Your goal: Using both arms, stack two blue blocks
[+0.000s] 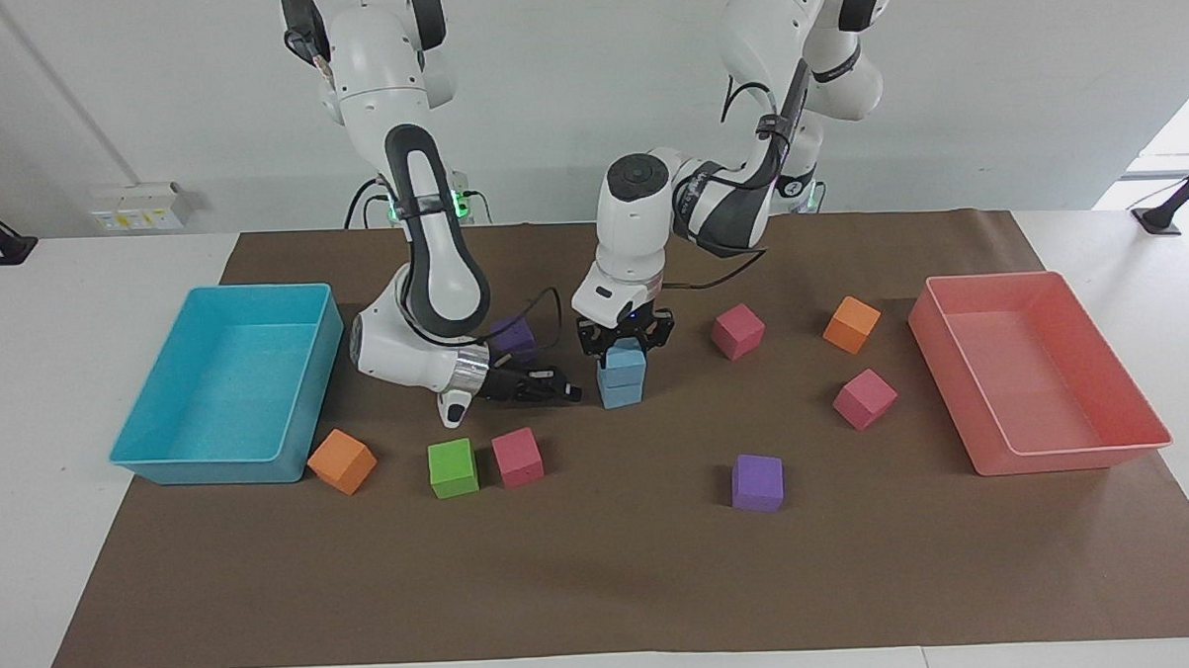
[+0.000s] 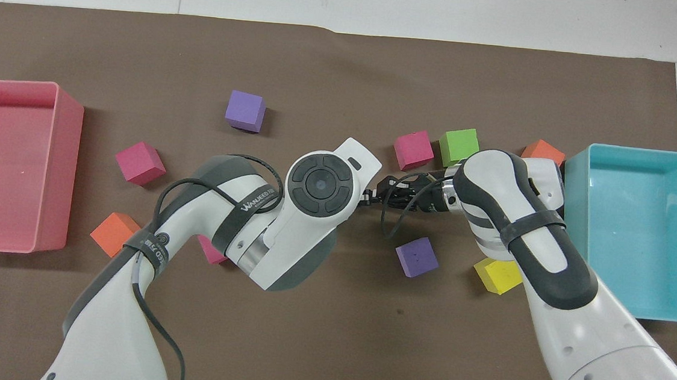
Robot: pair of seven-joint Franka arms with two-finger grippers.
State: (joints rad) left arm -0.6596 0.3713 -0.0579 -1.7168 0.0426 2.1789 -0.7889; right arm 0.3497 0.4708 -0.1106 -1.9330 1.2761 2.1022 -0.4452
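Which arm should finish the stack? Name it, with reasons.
Left, probably: the left gripper is down on the top blue block, which rests on the lower blue block; the right gripper lies shut beside the stack.

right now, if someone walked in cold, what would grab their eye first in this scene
Probably the two small light sky-blue foam cubes stacked one on the other at the middle of the brown paper mat, with the left gripper down over the top cube and the right gripper lying low beside the stack. Next come the large turquoise plastic tray at the right arm's end and the salmon-pink plastic tray at the left arm's end.
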